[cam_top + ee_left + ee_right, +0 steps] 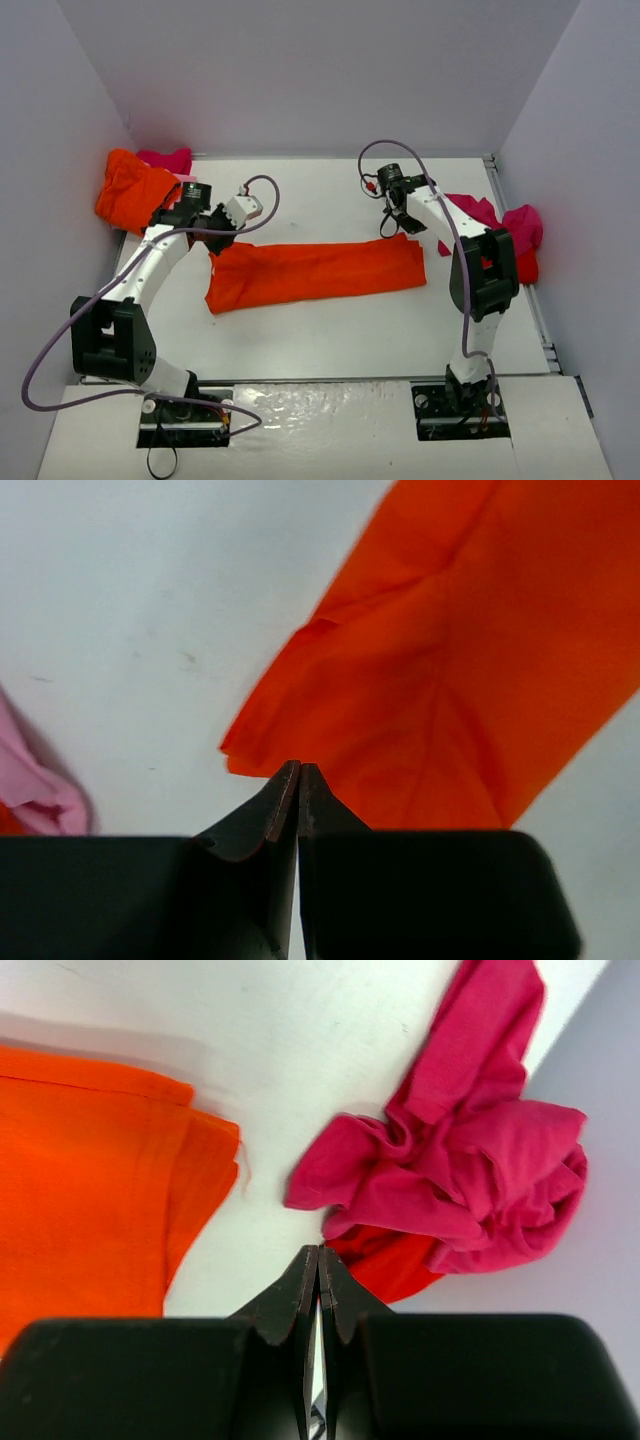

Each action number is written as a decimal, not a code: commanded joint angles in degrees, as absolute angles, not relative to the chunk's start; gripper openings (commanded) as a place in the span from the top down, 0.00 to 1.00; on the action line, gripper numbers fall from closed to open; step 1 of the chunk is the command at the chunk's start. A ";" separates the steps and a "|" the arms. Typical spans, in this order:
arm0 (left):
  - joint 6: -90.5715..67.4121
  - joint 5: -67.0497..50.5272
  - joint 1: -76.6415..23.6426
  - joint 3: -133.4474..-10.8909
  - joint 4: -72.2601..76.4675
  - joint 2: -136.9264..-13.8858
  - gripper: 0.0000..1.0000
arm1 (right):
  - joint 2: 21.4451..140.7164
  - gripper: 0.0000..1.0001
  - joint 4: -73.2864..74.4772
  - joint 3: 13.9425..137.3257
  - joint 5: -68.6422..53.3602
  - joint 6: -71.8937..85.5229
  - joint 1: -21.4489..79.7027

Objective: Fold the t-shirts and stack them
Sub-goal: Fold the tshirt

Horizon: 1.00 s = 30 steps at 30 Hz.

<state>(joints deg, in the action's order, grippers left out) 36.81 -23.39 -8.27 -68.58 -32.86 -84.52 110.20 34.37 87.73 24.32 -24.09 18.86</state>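
The orange shirt [315, 272] lay folded into a long strip across the middle of the desk [330, 200]. The left arm [150, 265] hung over the strip's left end, jaws clenched on nothing, tips by its corner. The right arm [440, 210] stood near the right end, jaws clenched and empty too. A magenta shirt [505, 225] was bunched on a red shirt [385, 1265] at the right edge. An orange heap [130, 190] and a pink shirt [168, 158] sat upper left.

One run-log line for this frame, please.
left gripper shut, empty | right gripper shut, empty | orange t-shirt folded lengthwise, centre | magenta t-shirt crumpled, right edge
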 commanded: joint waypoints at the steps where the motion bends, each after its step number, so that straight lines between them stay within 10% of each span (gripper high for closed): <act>1: 38.54 -28.97 -10.72 -65.31 -38.83 -83.14 1.00 | 115.48 1.00 36.69 93.46 21.14 -24.14 20.52; 30: 43.46 -25.99 -14.39 -66.95 -47.11 -105.42 1.00 | 130.04 1.00 45.82 93.84 19.60 -28.04 25.14</act>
<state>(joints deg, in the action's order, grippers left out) 42.18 -28.53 -15.10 -63.24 -47.06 -100.95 130.40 38.91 98.66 21.63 -26.05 25.50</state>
